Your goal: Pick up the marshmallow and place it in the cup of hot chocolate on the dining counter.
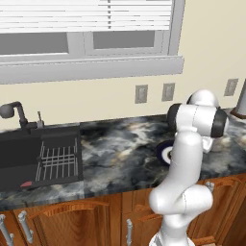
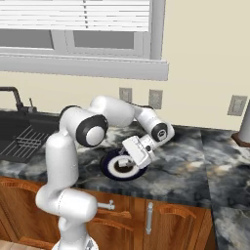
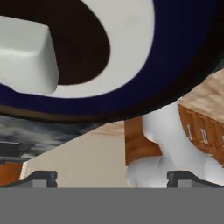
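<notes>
The marshmallow (image 3: 27,57), an off-white soft block, lies on the dark centre of a round dark blue and white plate (image 3: 175,52) in the hand view, up and to the left of my fingertips. My gripper (image 3: 113,179) is open, its tips far apart with nothing between them. From the right base, my gripper (image 2: 131,157) hangs low over the plate (image 2: 113,168) on the marbled worktop (image 2: 180,166). The left base view has the plate's rim (image 1: 163,153) peeking out beside my arm. The cup of hot chocolate and the dining counter are out of view.
A black sink (image 1: 41,158) with a wire rack and a faucet (image 1: 14,113) takes up the worktop's left end. Wall outlets (image 1: 141,94) and a window sit behind. A grey upright object (image 2: 244,124) stands at the far right. Wood cabinet fronts (image 2: 166,219) run below.
</notes>
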Robot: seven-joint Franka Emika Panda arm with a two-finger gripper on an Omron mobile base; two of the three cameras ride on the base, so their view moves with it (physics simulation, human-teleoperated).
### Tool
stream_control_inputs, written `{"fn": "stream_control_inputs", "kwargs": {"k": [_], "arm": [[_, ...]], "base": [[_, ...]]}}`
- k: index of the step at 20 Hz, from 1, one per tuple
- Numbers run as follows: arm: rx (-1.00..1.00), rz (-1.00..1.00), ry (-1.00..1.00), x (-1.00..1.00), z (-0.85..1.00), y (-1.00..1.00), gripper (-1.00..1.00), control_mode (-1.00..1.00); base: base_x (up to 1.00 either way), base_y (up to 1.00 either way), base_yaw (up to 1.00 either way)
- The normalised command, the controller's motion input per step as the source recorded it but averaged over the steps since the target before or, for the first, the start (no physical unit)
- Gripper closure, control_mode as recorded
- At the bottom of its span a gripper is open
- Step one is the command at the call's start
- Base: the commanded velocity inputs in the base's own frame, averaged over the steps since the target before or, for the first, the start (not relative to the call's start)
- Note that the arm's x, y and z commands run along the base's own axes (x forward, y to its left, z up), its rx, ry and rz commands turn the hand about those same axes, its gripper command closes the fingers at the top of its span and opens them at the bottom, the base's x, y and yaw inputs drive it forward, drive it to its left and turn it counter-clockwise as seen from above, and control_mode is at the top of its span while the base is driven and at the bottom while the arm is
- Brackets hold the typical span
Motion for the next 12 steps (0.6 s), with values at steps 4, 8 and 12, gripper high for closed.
{"fn": "stream_control_inputs", "kwargs": {"k": [4, 8, 12], "arm": [[-0.18, -0.21, -0.01, 0.2, -0.27, 0.21, -1.0, -1.0], [-0.17, -0.21, -0.01, 0.15, -0.09, 0.15, -1.0, -1.0], [-0.08, -0.04, -0.02, 0.11, -0.12, 0.0, -1.0, -1.0]], "base": [[0.0, 0.0, 0.0], [0.0, 0.0, 0.0], [0.0, 0.0, 0.0]]}}
